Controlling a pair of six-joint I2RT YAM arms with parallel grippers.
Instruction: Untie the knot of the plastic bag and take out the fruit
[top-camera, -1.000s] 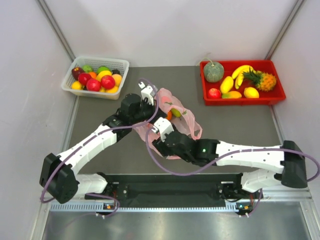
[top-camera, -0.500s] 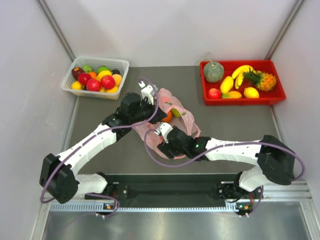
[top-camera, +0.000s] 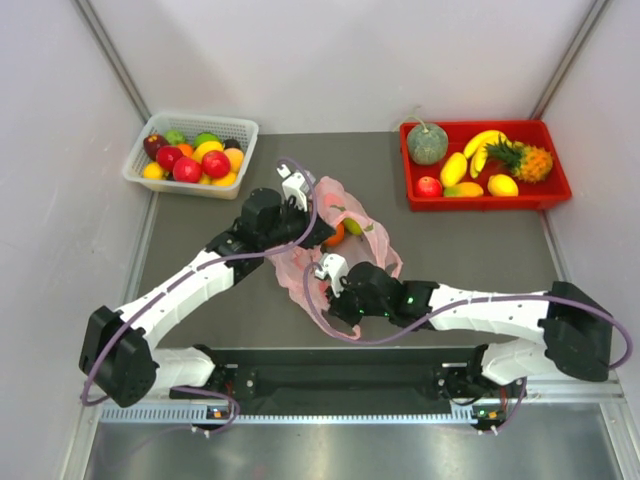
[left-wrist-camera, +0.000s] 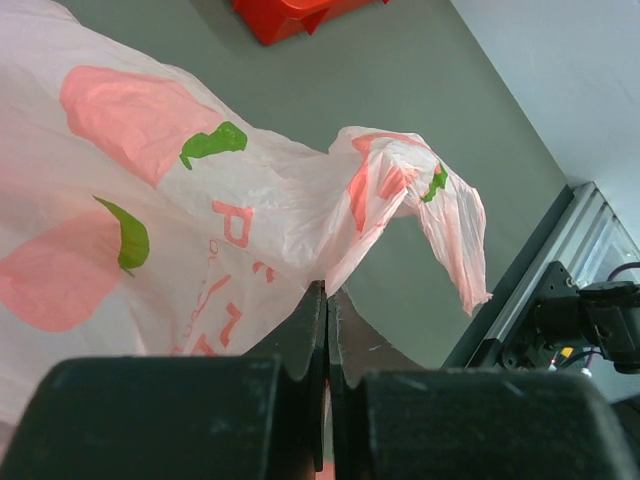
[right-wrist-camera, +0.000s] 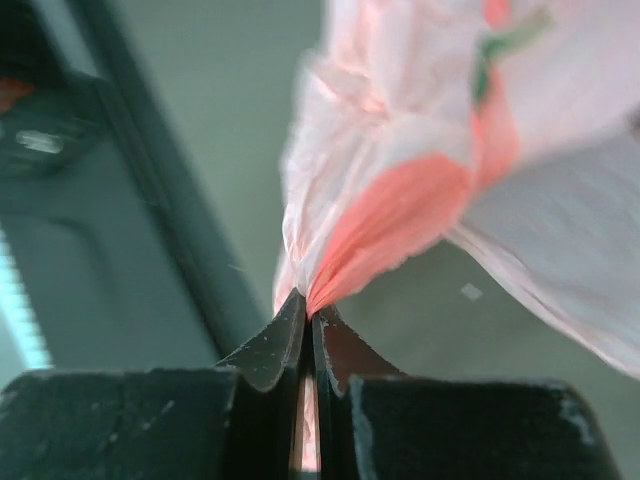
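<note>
Watching the top view, I saw the bag (top-camera: 372, 243) lying crumpled near the middle of the surface (top-camera: 470, 250). The left end effector (top-camera: 320, 233) sat at the bag's 9 o'clock side and the right end effector (top-camera: 332, 288) at its 6 o'clock edge. An orange (top-camera: 336, 233) and a green fruit (top-camera: 353, 226) showed in the bag, just beside the left tip. I could not tell whether they lay behind the film or in an opening.

In the left wrist view, the left end effector (left-wrist-camera: 326, 305) was closed, its jaws pressed together on a fold of the bag (left-wrist-camera: 200, 200). A bunched handle strip (left-wrist-camera: 440, 215) stuck out toward 3 o'clock and hung above the surface. In the right wrist view, the right end effector (right-wrist-camera: 308, 318) was likewise clamped on a gathered point of the bag (right-wrist-camera: 390, 180), which fanned out from the jaws toward 12 and 2 o'clock.

On the surface, a white basket (top-camera: 243, 127) of mixed fruit stood at 10 o'clock, well apart from the bag. A red tray (top-camera: 405, 170) stood at 2 o'clock, holding a melon, bananas, a pineapple and smaller pieces.
</note>
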